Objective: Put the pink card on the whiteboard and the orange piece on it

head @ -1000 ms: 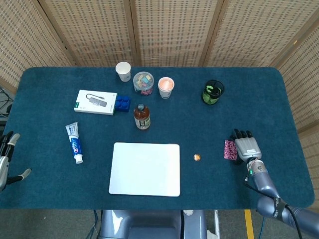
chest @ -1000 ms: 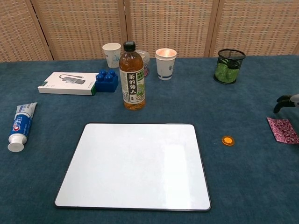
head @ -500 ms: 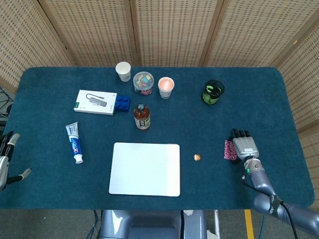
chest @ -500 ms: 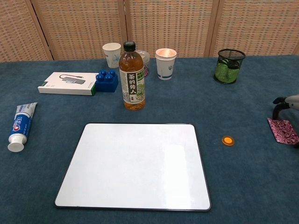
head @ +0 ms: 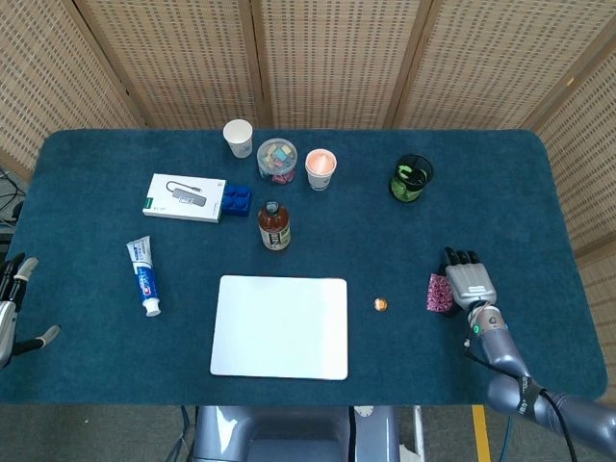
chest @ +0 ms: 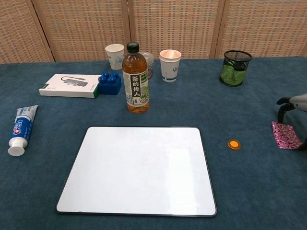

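Note:
The pink patterned card (head: 439,293) (chest: 286,135) lies at the table's right side, one edge raised off the cloth. My right hand (head: 469,282) (chest: 292,103) is over its right part, pinching it between thumb and a finger. The small round orange piece (head: 380,304) (chest: 234,144) rests on the cloth between the card and the whiteboard (head: 280,326) (chest: 139,168), which lies flat and bare at the front centre. My left hand (head: 12,308) hangs off the table's left edge with fingers apart, holding nothing.
A tea bottle (chest: 135,79) stands just behind the whiteboard. Further back are a white box (head: 183,197), a blue block (head: 237,199), two paper cups (head: 238,137) (head: 320,168), a jar (head: 277,159) and a mesh pen cup (head: 412,178). A toothpaste tube (head: 144,276) lies at the left.
My right hand has shifted slightly left toward the board, and the pink card has slid left with it and tipped up on one edge. The left hand has not moved.

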### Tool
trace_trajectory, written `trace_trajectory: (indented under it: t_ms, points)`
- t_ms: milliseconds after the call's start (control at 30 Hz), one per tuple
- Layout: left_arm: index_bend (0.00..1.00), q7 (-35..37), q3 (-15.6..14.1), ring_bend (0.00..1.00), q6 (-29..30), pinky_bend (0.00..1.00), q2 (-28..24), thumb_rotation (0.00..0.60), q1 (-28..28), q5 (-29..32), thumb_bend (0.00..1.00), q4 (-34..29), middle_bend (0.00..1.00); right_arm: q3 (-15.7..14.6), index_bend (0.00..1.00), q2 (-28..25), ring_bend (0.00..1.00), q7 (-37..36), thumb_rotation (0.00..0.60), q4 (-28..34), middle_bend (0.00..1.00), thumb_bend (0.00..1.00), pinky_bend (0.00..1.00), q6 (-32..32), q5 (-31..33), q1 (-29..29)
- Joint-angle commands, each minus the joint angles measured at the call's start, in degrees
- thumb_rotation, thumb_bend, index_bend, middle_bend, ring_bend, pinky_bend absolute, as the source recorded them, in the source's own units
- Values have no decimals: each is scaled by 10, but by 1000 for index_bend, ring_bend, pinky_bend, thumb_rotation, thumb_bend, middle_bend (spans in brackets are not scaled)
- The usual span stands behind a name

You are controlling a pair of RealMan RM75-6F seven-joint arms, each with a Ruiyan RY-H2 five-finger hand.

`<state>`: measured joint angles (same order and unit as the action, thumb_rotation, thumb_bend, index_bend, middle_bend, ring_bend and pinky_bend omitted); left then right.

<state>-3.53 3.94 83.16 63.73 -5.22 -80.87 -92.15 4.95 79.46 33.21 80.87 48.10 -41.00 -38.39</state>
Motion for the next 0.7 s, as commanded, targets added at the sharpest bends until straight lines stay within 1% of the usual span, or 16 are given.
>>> trace_trajectory:
  t_ms: [33,233,400,467,533,700]
  points:
    - [0,0,0,0,0,0,0,600,0,0,0,0,0,3,434,-24,0,-11,600,40,0,131,0,11,-16,1]
    - [0,0,-1,0,0,0,-1,600,0,-2,0,-1,0,9,434,-68,0,-15,600,138,0,131,0,18,-44,-7]
    - [0,2,-2,0,-1,0,-2,600,0,-2,0,-2,0,14,434,-75,0,11,600,201,0,131,0,24,-37,-31]
    - [0,3,-2,0,-1,0,-2,600,0,-2,0,-2,0,15,434,-68,0,31,600,219,0,131,0,29,-23,-47]
    - [0,5,-2,0,-2,0,-3,600,0,-2,0,-2,0,21,434,-47,0,64,600,236,0,131,0,32,-3,-75]
    - [0,14,-1,0,-5,0,-6,600,-1,1,0,0,0,30,434,7,0,130,600,239,0,131,0,65,72,-130]
